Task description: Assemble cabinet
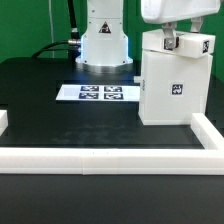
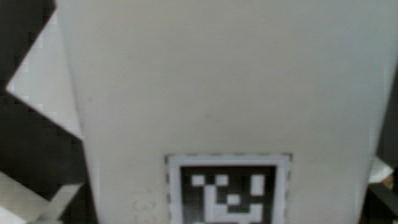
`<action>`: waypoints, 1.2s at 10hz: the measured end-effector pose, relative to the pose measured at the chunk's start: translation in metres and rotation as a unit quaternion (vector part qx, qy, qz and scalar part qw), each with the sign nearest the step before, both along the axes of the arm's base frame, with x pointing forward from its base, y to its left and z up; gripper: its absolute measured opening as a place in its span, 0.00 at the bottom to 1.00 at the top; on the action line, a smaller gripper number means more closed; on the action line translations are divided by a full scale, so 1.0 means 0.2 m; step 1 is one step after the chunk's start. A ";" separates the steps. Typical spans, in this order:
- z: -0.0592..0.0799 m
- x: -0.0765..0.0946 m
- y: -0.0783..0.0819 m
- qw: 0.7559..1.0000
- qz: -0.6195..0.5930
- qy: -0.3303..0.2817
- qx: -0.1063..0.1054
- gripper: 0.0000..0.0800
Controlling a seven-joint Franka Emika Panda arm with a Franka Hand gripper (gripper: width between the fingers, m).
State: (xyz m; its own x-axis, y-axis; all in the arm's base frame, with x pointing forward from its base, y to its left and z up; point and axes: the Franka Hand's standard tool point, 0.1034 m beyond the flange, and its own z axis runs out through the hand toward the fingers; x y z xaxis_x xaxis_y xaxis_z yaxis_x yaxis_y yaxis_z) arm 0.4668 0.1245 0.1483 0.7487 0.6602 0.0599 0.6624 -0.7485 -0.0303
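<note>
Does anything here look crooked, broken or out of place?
Nothing stands out. The cabinet stands upright on the black table inside the white rail, with the end effector at its top. No damage shows.

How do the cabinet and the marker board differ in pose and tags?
The cabinet stands upright as a tall box; the marker board lies flat on the table. The cabinet's facing side shows one tag; the marker board carries several. The gripper is at the cabinet's top, away from the marker board. Both are white.
</note>
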 end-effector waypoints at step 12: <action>0.00 0.04 -0.03 0.937 -0.349 0.009 0.019 0.71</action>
